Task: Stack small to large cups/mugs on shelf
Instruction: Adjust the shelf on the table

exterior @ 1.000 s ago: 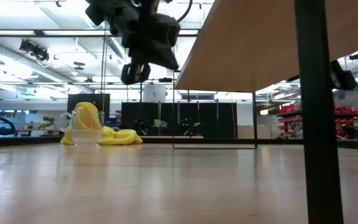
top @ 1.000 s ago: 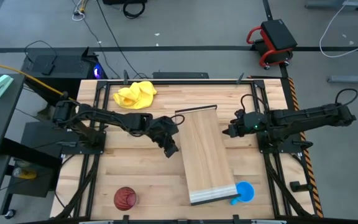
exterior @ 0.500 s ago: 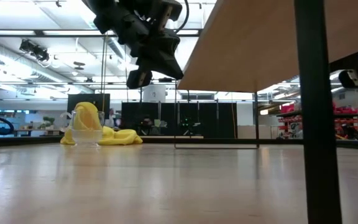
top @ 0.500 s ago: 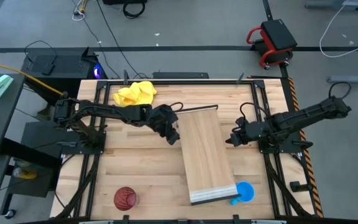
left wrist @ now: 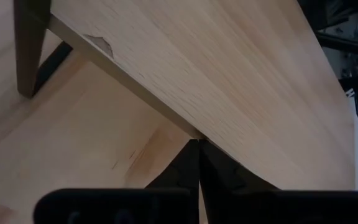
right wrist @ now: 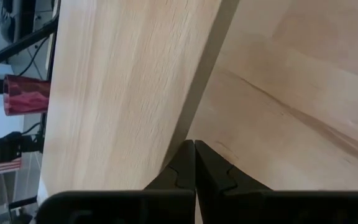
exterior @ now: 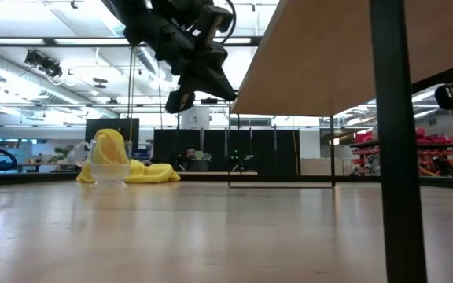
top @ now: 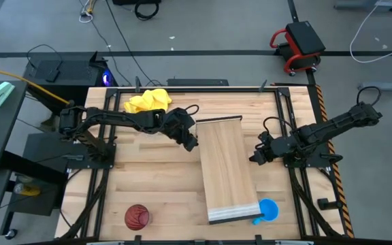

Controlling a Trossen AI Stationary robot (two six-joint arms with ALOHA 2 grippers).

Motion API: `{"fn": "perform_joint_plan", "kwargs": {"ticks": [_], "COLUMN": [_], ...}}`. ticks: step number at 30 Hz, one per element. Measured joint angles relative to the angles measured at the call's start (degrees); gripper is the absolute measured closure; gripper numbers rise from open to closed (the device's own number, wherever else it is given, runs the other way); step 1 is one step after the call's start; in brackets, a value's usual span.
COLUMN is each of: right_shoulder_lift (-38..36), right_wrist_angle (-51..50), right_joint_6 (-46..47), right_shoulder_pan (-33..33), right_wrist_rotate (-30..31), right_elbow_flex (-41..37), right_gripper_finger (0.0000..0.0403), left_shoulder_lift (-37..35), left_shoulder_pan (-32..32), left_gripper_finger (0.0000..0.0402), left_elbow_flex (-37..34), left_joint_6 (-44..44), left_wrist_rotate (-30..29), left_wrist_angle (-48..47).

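Observation:
The shelf, a long pale board on dark legs, stands at mid-table, its lighter lip toward the near edge. My left gripper is shut at the shelf's left long edge, near the far end. My right gripper is shut at the right long edge, about halfway along. The dark red ribbed cup stands near-left. The blue mug stands beside the shelf's near right corner. The clear cup stands on the table in front of the yellow cloth. My left gripper has its shut fingertips against the shelf's left long edge, near the far end. They slant down at it from the table's left. My right gripper's shut fingertips stand at the right long edge, slanting down from the right. Whether they touch it I cannot tell.
A yellow cloth lies at the far left of the table. The shelf's thin far legs and a thick near leg stand on the tabletop. Bare tabletop lies between the shelf and the red cup.
My left gripper has gone toward the table's far edge along the shelf's left side. My right gripper has gone toward the near edge along its right side. The shelf's far end has slid a little toward the right, while its near end has stayed.

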Motion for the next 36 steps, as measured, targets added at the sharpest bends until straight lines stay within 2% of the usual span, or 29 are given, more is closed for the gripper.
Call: {"fn": "perform_joint_plan", "kwargs": {"ticks": [10,16,26,29,32,36], "right_shoulder_lift": [2.64,5.09,4.74,4.3,2.94,0.3], "right_wrist_angle": [0.86,-4.55,-5.32,-5.25,-4.86,-4.36], "right_joint_6": [-2.19,-3.66,-3.68,-3.68,-3.7,-4.02], "right_shoulder_pan": [0.86,0.94,0.94,0.94,0.94,0.94], "right_wrist_rotate": [-0.96,-0.63,0.0,-0.04,-0.04,-0.02], "right_elbow_flex": [2.17,5.73,6.32,6.34,6.39,6.67], "right_gripper_finger": [0.0399,0.0399,0.0398,0.0398,0.0395,0.0389], "left_shoulder_lift": [0.0,-0.04,-0.35,-1.23,-2.64,-3.32], "left_shoulder_pan": [1.87,1.53,1.68,1.83,1.85,1.46], "left_gripper_finger": [0.0383,0.0391,0.0376,0.0375,0.0379,0.0386], "left_elbow_flex": [0.0,0.0,0.03,2.25,6.83,15.96], "left_joint_6": [0.13,0.07,1.46,2.89,6.04,11.64], "left_wrist_rotate": [-0.11,-0.13,-0.04,-0.07,-0.29,-6.29], "left_wrist_angle": [0.86,1.29,0.63,-2.79,-10.6,-30.69]}}
